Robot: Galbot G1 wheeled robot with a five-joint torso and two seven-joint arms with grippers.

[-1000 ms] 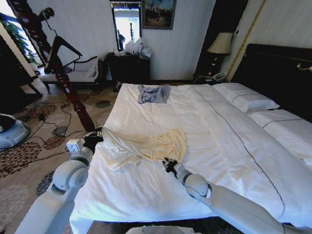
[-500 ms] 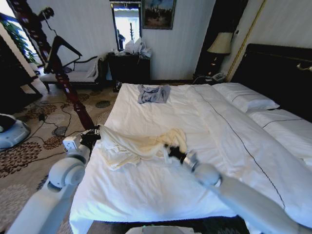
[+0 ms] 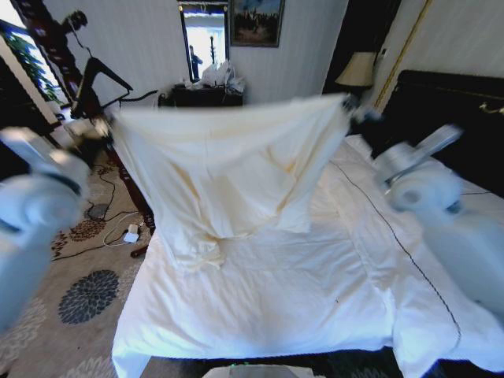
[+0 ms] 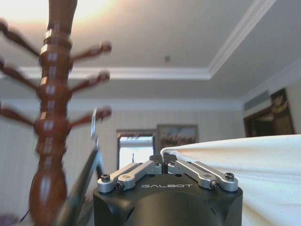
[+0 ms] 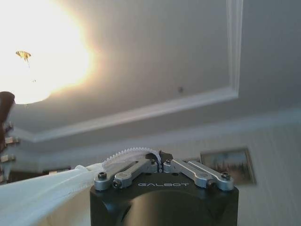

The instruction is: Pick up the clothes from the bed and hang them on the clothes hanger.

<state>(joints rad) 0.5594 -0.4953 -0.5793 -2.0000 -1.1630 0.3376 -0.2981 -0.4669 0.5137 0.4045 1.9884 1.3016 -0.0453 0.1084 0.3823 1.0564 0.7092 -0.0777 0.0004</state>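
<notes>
Fingers [image 4: 157, 164] of the left gripper [image 4: 163, 159] pinching together on a hem of the clothes [image 4: 244, 160] in the left wrist view, tips meeting with cream fabric trapped between. Pointing up toward the ceiling, beside the reddish wooden pole [image 4: 49, 117]. Seeing one pole there, several pegs, and a dark slanted edge near it, possibly the clothes hanger, though not telling for sure.

In the right wrist view, fingers [image 5: 155, 162] of the right gripper [image 5: 161, 157] closing likewise, nipping a scalloped edge of the clothes [image 5: 42, 193]; fabric trailing off away from the tips. Also aiming at the ceiling.

In the head view, holding the clothes [image 3: 228, 157] raised and stretched wide between the left gripper [image 3: 106, 122] and the right gripper [image 3: 350, 106], well apart from each other. Hanging like a curtain above the bed [image 3: 260, 299], lower folds drooping close to the sheets, contact not clear. Spreading it this way probably to open the garment flat and find its shoulders before moving it to the clothes hanger [image 3: 98, 79], perched on the wooden pole [image 3: 47, 39] at the robot's left.

Counting: one cream garment, two grippers, one hanger, one bed, one pole.
</notes>
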